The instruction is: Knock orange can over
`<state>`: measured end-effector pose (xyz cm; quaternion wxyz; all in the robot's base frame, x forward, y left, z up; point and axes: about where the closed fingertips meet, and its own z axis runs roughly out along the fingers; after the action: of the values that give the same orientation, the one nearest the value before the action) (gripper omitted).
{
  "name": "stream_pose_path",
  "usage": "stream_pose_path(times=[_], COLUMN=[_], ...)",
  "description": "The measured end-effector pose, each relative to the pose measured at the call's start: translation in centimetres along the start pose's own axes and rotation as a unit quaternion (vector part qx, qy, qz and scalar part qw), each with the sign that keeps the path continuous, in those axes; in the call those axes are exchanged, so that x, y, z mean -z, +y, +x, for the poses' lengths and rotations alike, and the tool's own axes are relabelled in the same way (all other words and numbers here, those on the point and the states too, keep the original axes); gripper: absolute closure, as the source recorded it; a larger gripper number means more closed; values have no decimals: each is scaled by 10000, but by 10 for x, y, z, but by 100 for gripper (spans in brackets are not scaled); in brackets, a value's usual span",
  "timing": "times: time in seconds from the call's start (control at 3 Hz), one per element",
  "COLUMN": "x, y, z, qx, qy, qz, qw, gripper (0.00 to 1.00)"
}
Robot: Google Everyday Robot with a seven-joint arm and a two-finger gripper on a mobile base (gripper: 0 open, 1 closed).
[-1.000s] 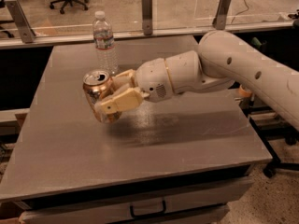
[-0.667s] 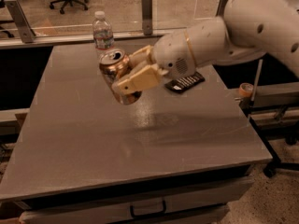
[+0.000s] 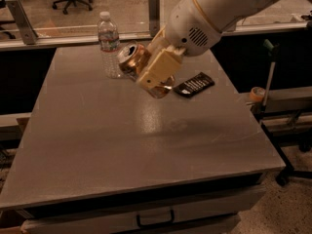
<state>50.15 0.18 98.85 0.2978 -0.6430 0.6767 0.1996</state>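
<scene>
The orange can [image 3: 135, 57] is tilted with its silver top facing up and left. It is held off the grey table [image 3: 122, 145], just right of the clear water bottle [image 3: 109, 45]. My gripper [image 3: 155, 74] is shut on the can, and a cream finger [image 3: 158, 68] lies across its side. The white arm comes in from the upper right. The can's lower end shows below the finger, above the table surface.
A flat black packet [image 3: 194, 84] lies on the table just right of the gripper. A glass partition with metal posts [image 3: 154, 9] runs behind the table. A stand with a roll of tape [image 3: 255, 93] is off the table's right edge.
The arm has carried the can from the table's left-middle up and toward the back, next to the bottle. The can has gone from upright to strongly tilted.
</scene>
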Motion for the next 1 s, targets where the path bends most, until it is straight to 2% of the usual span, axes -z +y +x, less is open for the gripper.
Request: stream_pose_path(times=[0.33,0.67,1.0], x=[-17,-37,-61], y=[-7,-14,-14], z=[22,35,41], qx=[-50,-199,-351], qy=[779,1077,991], qz=[27,-47,-230], qw=[9969,9940,9942], gripper=[100,85,62])
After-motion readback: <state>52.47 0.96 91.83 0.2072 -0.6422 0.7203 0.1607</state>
